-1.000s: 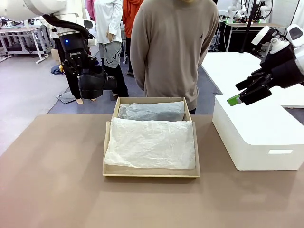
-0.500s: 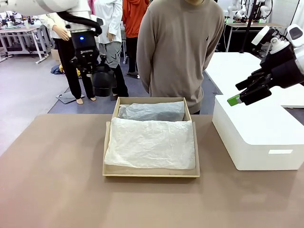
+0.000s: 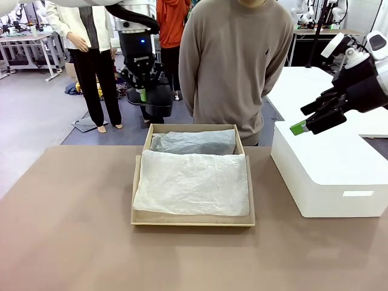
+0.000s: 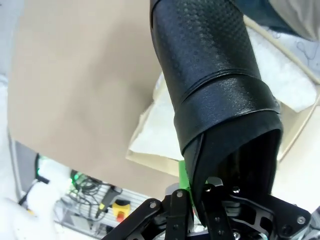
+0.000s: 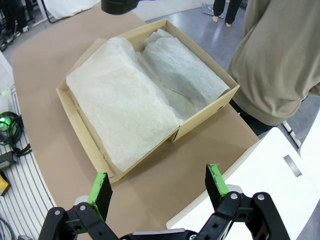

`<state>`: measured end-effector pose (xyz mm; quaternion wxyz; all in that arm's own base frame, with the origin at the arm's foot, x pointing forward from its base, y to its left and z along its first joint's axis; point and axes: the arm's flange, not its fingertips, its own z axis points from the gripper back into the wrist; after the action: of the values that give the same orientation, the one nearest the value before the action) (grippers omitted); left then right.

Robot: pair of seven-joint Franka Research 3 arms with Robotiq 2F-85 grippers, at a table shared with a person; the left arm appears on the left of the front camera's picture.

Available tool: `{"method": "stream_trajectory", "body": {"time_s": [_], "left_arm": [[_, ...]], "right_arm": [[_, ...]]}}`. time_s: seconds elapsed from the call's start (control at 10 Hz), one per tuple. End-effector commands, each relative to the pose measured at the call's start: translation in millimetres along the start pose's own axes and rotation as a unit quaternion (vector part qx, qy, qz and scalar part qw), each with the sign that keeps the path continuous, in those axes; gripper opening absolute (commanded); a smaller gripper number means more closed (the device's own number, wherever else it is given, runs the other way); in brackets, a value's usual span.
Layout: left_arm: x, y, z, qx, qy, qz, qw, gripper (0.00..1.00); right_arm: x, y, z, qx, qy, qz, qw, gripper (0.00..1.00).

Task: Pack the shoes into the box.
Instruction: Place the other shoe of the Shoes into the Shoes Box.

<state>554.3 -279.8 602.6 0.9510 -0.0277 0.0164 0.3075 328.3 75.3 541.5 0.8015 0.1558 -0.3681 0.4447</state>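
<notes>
Beyond box (image 3: 193,222) far rim: left hand (image 3: 143,94) grips shoe (image 3: 160,104) aloft.

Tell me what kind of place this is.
Probably a robotics lab: the left gripper holds a shoe near the box, a workbench stands behind, plus what looks like an emergency-stop button.

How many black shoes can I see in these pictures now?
1. The shoe hangs in the shut jaws of the left gripper, in the air near the far left corner of the box. Another may be hidden under the tissue paper.
</notes>
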Motion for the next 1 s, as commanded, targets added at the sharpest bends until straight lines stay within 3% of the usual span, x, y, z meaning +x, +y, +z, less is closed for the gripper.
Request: {"method": "stream_trajectory", "body": {"time_s": [0.0, 0.3, 0.9], "left_arm": [[-9.4, -18.4, 0.2, -0.016, -0.007, 0.034, 0.999, 0.00], [-26.6, -32.1, -6.7, -0.014, -0.003, 0.032, 0.999, 0.00], [-21.1, -27.4, -15.0, -0.015, 0.000, 0.025, 1.000, 0.00]], "right_arm": [[0.3, -0.5, -0.3, 0.004, -0.006, -0.001, 1.000, 1.00], [0.3, -0.5, -0.3, 0.004, -0.006, -0.001, 1.000, 1.00], [0.3, -0.5, -0.3, 0.004, -0.006, -0.001, 1.000, 1.00]]}}
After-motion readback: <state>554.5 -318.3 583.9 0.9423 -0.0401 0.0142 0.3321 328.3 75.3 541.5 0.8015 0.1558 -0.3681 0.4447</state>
